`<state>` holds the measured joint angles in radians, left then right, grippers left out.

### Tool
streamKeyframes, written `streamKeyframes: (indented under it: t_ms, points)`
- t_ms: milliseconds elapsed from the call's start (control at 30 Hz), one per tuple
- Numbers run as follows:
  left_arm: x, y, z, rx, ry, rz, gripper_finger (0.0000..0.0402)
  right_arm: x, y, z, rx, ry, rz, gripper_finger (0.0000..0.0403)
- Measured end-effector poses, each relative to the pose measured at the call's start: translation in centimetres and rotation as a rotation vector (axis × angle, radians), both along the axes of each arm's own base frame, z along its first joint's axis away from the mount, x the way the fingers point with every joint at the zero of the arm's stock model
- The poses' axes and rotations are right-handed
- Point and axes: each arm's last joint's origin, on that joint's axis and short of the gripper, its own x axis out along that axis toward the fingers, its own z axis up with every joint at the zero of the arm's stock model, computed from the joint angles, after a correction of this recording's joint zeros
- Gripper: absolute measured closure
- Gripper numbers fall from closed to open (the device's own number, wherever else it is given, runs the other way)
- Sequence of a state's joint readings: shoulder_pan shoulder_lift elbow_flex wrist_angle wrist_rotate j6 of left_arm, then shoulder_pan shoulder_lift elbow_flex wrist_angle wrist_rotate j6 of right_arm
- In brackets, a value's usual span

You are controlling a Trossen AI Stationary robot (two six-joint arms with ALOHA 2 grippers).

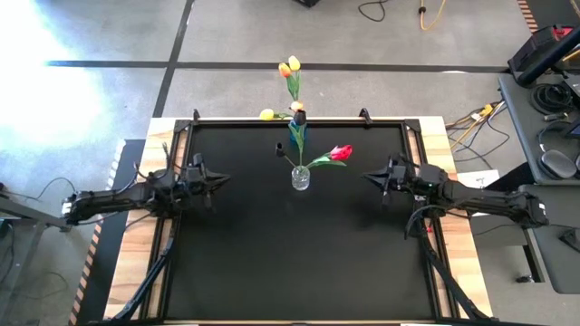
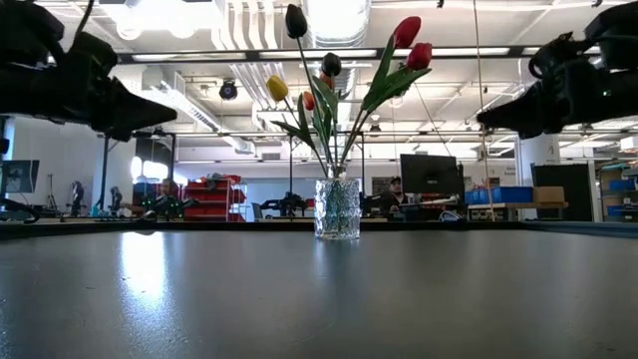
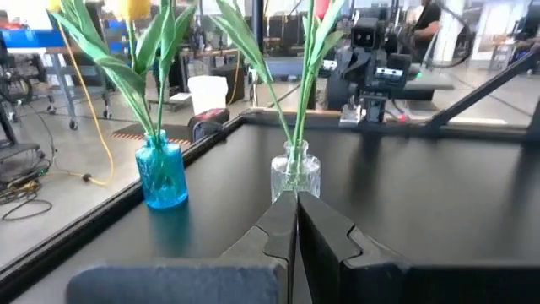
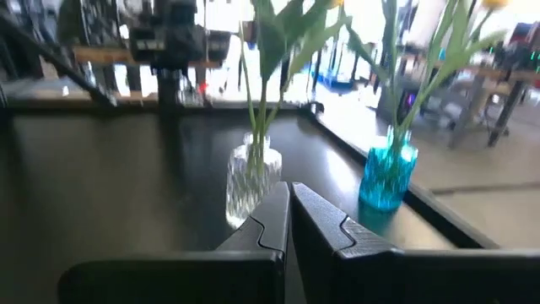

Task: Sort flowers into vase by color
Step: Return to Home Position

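black is the table [image 1: 272, 263] top, framed in pale wood, and no loose stem lies on it. the clear vase [image 1: 300, 178] stands upright near the middle, somewhat toward the far edge, and holds the red tulips [image 1: 340, 153] and the dark tulips [image 2: 296, 20]. the blue vase [image 3: 162, 173] stands at the far edge behind it, holding the yellow and orange tulips [image 1: 290, 66]. the sorting looks done, since every flower in sight is in a vase. the left gripper [image 1: 225, 179] hangs near the left edge, clenched on nothing. the right gripper [image 1: 367, 176] hangs near the right edge, also clenched and empty. both are well apart from the vases. only parking the arms seems left.
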<state>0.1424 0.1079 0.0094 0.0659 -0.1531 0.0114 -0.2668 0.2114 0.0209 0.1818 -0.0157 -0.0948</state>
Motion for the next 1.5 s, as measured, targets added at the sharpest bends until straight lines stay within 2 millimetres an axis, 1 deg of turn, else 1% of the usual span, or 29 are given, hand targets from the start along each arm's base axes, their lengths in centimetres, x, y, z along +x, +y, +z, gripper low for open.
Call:
streamKeyframes:
  t_ms: [100,200,233,333,467,600,667,1067,1500]
  points:
    - [-0.7,-0.2,0.6,0.031,-0.075,-0.034,0.0402,-0.5,0.1,0.2,-0.009,-0.048,-0.022,0.0394]
    - [-0.7,0.0,0.6,0.045,-0.039,0.002,0.0402,-1.2,0.0,-0.1,0.016,-0.041,-0.123,0.0394]
    - [-0.6,0.0,0.6,0.039,-0.034,0.011,0.0402,-1.4,0.0,-0.1,0.022,-0.052,-0.130,0.0394]
    - [-0.6,0.0,0.6,0.014,-0.040,0.004,0.0402,-1.4,0.1,0.2,0.026,-0.080,-0.089,0.0394]
    - [-0.7,0.0,0.6,0.011,-0.055,0.011,0.0402,-1.4,0.0,0.0,0.032,-0.069,-0.132,0.0394]
    - [-0.7,0.2,0.6,0.002,-0.053,0.036,0.0402,-1.5,-0.3,0.1,0.025,-0.076,-0.246,0.0393]
    - [-0.6,0.2,0.5,-0.007,-0.046,0.036,0.0402,-1.5,-0.4,0.1,0.015,-0.064,-0.276,0.0393]
    - [-0.2,0.3,0.0,-0.023,0.022,0.050,0.0402,-1.1,-0.5,-0.5,0.039,0.002,-0.278,0.0393]
    - [0.1,0.4,-0.5,-0.030,0.070,0.053,0.0402,-1.0,-0.6,-0.6,0.038,0.009,-0.278,0.0393]
